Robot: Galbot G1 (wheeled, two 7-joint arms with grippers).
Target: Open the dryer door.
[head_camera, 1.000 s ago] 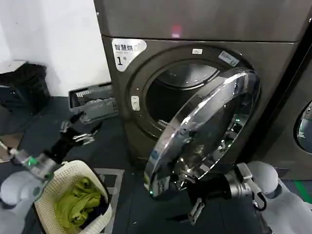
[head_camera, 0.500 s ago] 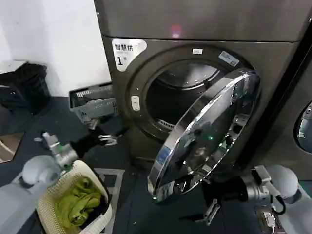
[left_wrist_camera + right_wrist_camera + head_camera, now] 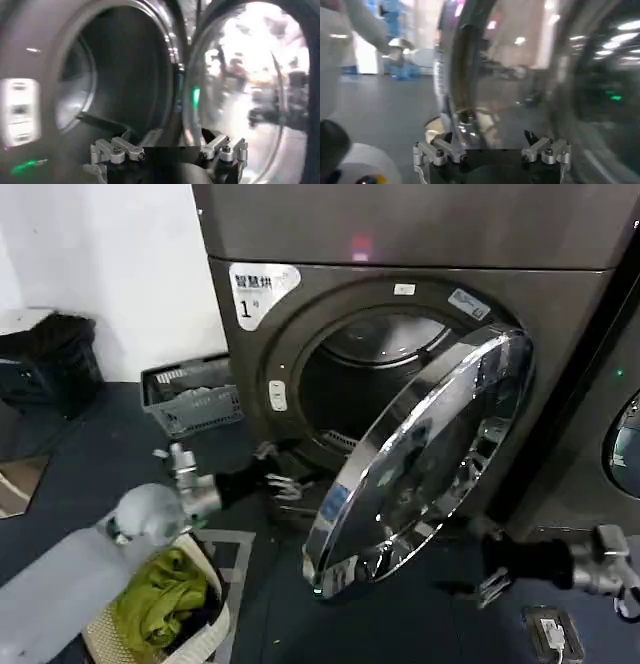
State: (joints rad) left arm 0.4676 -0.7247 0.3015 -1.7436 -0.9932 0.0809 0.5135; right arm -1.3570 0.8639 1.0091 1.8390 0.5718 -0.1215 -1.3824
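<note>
door swung partly out from the drum: the dryer door (image 3: pixel 420 454) hangs ajar. i hold my left gripper (image 3: pixel 283 481), fingers spread, at the opening's lower edge, probably to push it wider; right gripper (image 3: pixel 492 583), spread too, waits low beside it.

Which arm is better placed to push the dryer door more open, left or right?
Probably left. The left gripper is open beside the dryer door's free edge, on its inner side. The right gripper sits low beyond the door's lower rim, apart from it.
</note>
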